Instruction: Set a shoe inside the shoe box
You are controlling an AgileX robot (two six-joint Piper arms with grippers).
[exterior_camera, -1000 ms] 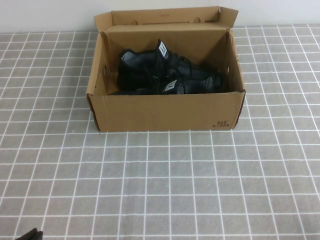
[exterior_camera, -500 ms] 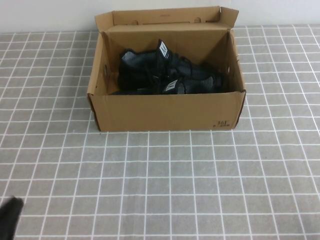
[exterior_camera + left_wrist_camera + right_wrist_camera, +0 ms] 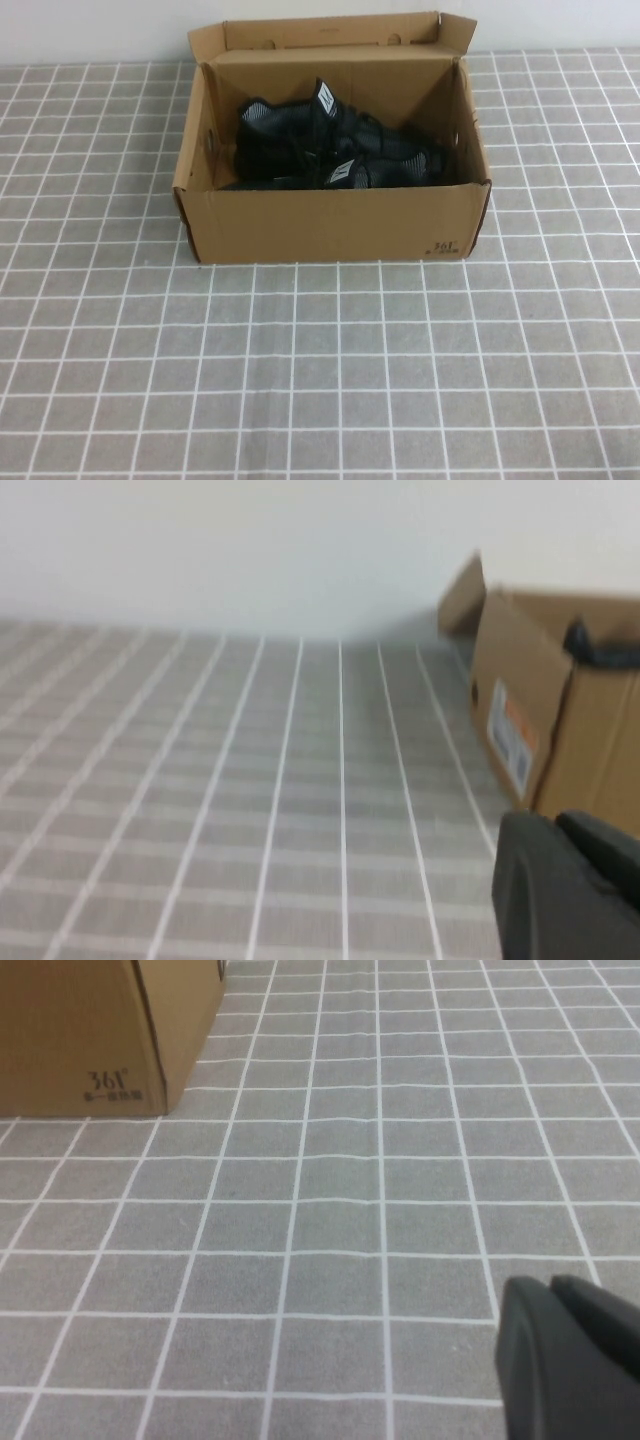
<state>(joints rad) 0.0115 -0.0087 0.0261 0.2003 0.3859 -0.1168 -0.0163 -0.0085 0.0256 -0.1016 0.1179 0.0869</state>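
The brown cardboard shoe box (image 3: 330,225) stands open at the back middle of the table, its lid flap up. Two black sneakers lie inside it: one (image 3: 290,125) toward the back left and one (image 3: 395,165) toward the front right. I cannot tell which is the task's shoe. Neither gripper shows in the high view. In the left wrist view my left gripper (image 3: 556,825) is shut and empty, well above the table, out in front of the box's left end (image 3: 590,740). In the right wrist view my right gripper (image 3: 550,1286) is shut and empty, over the cloth in front of the box's corner (image 3: 80,1030).
A grey checked tablecloth (image 3: 320,370) covers the table. A white wall (image 3: 100,30) runs behind the box. A label (image 3: 510,735) is stuck on the box's end wall.
A dark piece of the left arm showed at the bottom left edge of the high view before; it has left that view. The box and shoes have not moved.
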